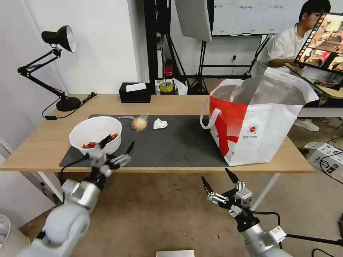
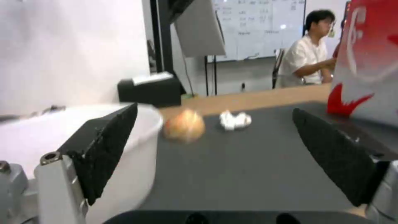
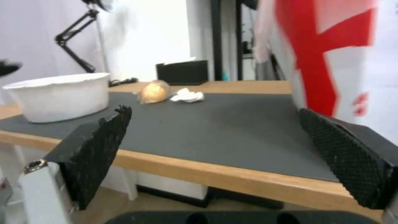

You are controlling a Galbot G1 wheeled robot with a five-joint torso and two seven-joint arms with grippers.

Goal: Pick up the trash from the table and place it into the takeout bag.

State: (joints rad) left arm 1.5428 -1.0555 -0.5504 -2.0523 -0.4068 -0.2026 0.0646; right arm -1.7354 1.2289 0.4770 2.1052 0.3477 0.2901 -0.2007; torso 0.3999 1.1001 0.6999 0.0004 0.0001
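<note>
Left end effector (image 1: 117,142): fingers spread, holding nothing, at the near edge of the worktop (image 1: 178,103), one fingertip over the rim of the white bowl (image 1: 95,134).
Right end effector (image 1: 217,182): fingers spread, empty, above the height of the worktop and in front of the worktop's near edge, close to the takeout bag (image 1: 257,119).
White bowl: on the left of the dark grey mat (image 1: 175,142), red scraps inside.
Knotted clear bag (image 1: 139,123): on the mat to the right of the bowl.
Crumpled white tissue (image 1: 160,124): just beside the knotted bag.
Takeout bag: upright, mouth open, at the worktop's right end.
Black tissue box (image 1: 134,92): at the far edge.
</note>
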